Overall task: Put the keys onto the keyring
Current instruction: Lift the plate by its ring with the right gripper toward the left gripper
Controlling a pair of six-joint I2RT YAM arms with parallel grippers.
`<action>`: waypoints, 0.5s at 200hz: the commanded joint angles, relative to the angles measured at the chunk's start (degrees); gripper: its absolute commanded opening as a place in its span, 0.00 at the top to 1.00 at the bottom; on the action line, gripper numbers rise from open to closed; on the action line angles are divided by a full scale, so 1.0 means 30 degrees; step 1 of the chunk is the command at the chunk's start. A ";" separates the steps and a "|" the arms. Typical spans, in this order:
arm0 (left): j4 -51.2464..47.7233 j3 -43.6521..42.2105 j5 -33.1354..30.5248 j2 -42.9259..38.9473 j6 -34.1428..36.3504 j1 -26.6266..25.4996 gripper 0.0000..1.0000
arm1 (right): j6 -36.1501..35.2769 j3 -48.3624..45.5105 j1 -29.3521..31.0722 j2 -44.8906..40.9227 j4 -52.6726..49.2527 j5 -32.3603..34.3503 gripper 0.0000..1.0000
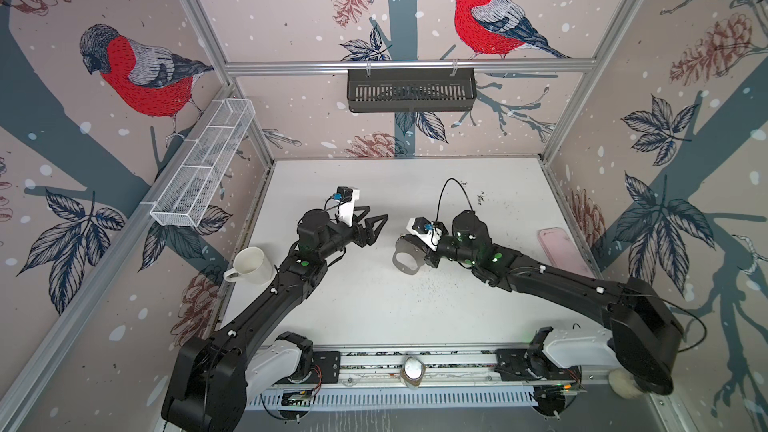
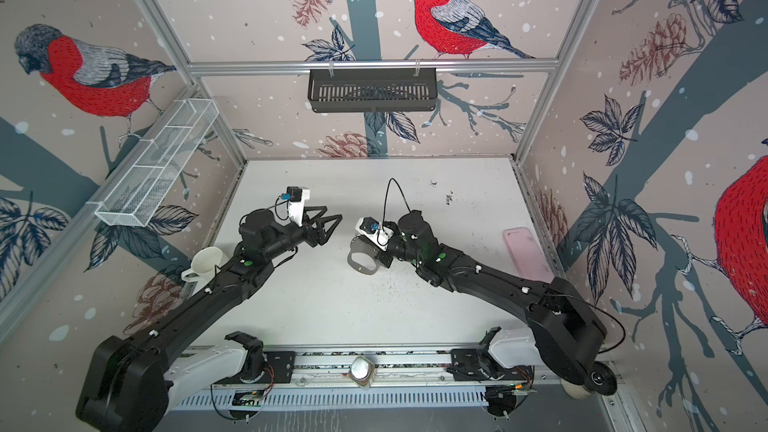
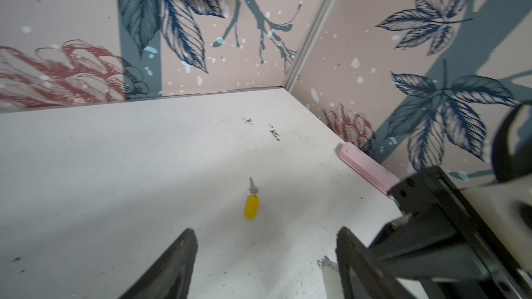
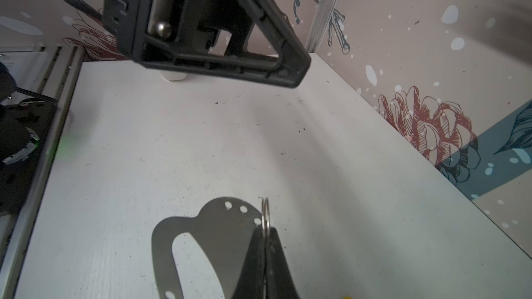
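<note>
Step in hand: the pick-up of the key has not begun; the small dark metal key on its bright yellow oval plastic tag [image 3: 251, 202] lies loose on the white desk [image 1: 374, 313], gripped by nothing

Left gripper [image 3: 266, 257]: its two black fingers stand well apart with nothing between them; in the left wrist view the key lies on the desk ahead of the gap

Right gripper [image 4: 266, 243]: its fingers are pressed together on the edge of the flat dark grey D-shaped metal plate with a large handle cut-out [image 4: 218, 234], pinching it right at a thin wire split ring [image 4: 265, 214] that stands up from one of the plate's small holes

Where the key is: near the middle of the desk, under the right arm, well apart from the far edge; in both top views it is hidden, probably by the right arm

Where the plate is: held near the middle of the desk, cut-out end toward the front edge; it hangs well above the surface

Next move, as a judgement: the left gripper would need to drop over the tag and close on it, then carry the key's small eye to the wire ring; threading looks fiddly, since the ring is thin and partly covered by the right fingers

How the key looks: slim grey blade pointing toward the far edge, tag smooth and glossy, joined by a small link

Other things: a white mug [image 1: 249, 265] at the left edge, a flat pink case [image 1: 563, 251] along the right edge
</note>
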 commanded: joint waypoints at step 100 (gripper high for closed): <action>-0.0148 0.0941 0.4399 -0.1186 0.3652 -0.2033 0.50 | -0.2783 0.3221 -0.2292 -0.0678 -0.4964 -0.8765 1.00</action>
